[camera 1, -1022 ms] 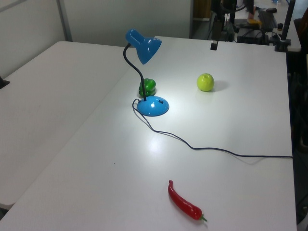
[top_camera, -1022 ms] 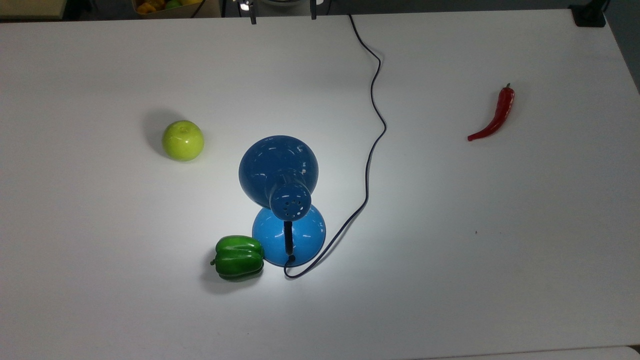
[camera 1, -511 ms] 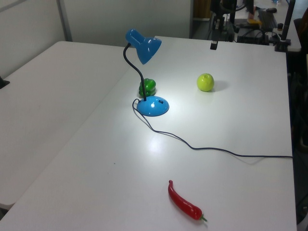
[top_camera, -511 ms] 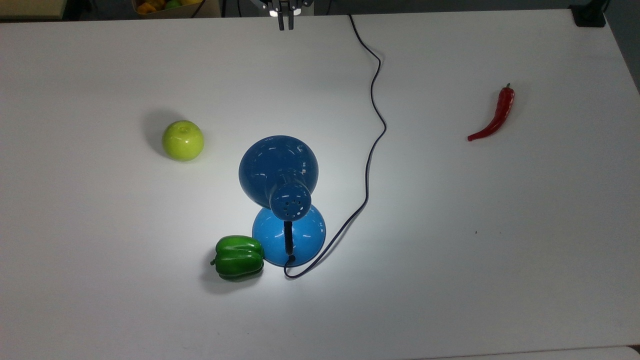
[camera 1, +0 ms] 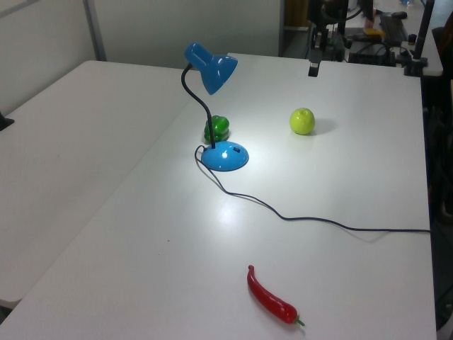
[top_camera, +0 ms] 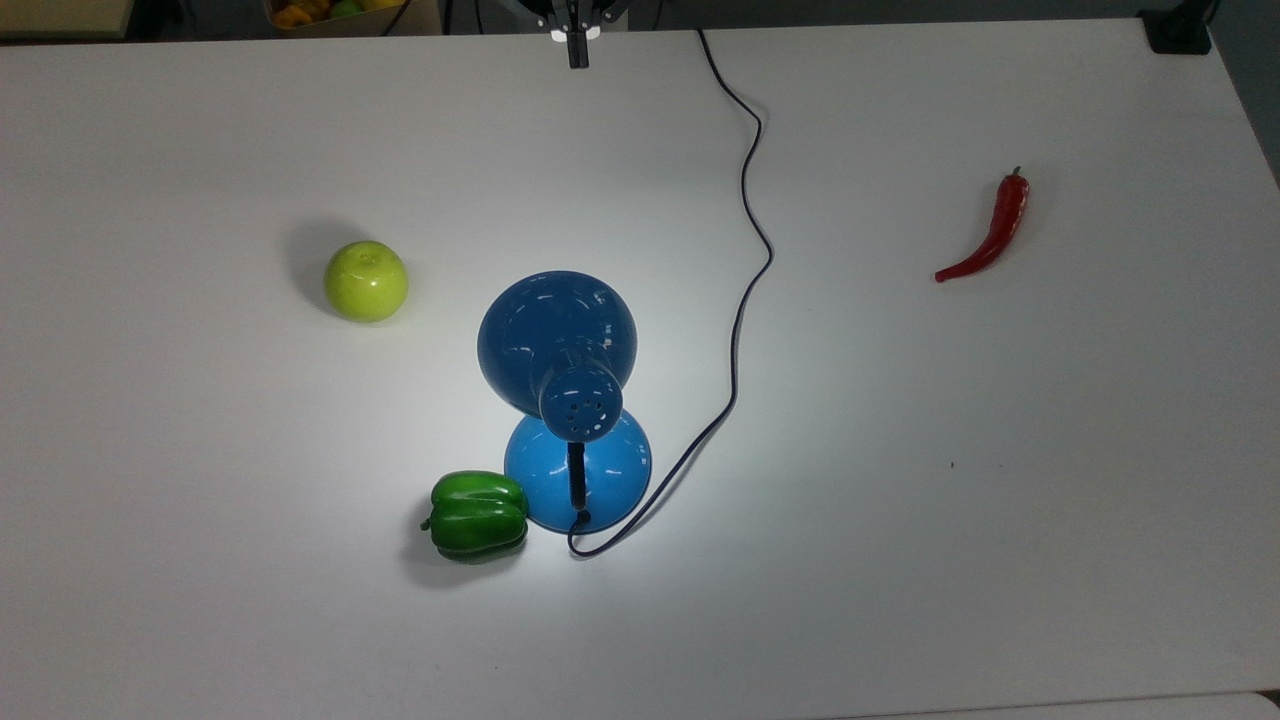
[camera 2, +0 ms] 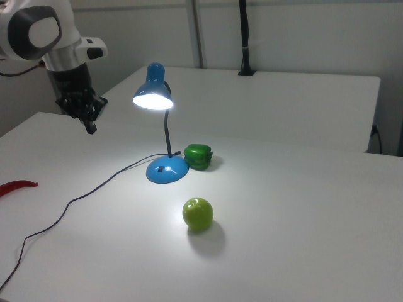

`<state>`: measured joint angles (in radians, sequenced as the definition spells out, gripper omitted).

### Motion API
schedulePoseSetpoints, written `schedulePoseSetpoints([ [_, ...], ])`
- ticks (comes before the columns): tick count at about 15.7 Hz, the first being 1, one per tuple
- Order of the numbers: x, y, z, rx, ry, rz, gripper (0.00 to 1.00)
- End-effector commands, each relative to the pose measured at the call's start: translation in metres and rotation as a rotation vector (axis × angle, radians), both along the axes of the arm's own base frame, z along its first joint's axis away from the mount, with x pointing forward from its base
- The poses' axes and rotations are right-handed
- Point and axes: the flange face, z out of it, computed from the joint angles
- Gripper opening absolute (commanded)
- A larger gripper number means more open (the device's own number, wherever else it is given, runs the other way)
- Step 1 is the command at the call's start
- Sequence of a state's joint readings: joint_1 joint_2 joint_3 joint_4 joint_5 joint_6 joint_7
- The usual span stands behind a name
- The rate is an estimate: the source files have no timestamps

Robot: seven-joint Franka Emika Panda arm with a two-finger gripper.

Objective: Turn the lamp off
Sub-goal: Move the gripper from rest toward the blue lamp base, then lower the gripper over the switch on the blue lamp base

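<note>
White tabletop: broad, matte surface carrying everything; a bright pool of light lies on it around the lamp's foot.
Near edge, top view: the green bell pepper lies at the bottom-left of the lamp's base, just beside its rim; whether they touch cannot be told.
Lamp: glossy blue, standing a little left of the middle in the top view. The round base sits flat, a black neck rises from its near side, and the dome shade leans over toward the far edge, vent holes showing on its cap. In the right view the underside of the shade glows white, so the bulb is lit.
Cord: thin and dark, leaving the near side of the base, looping to the top view's right and then snaking away to the far edge of the table.
Green apple: to the top view's left of the shade, apart from it, stem dimple up, its shadow cast away from the lamp.
Red chili: well apart at the top view's right, lying curved, green stem toward the far edge.
Gripper: at the far edge of the table, well clear of the lamp, pointing down above the surface and grasping nothing; the two fingers are pressed together.
</note>
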<state>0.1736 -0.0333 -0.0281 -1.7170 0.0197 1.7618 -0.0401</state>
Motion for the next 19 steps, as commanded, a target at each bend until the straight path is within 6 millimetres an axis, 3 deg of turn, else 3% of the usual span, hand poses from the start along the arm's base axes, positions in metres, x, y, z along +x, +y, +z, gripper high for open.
schedulePoseSetpoints([
  [1,0.012,0.003,-0.014,0.017,-0.014,0.030,0.00],
  [19,0.071,0.000,-0.111,0.019,-0.202,-0.005,0.00],
])
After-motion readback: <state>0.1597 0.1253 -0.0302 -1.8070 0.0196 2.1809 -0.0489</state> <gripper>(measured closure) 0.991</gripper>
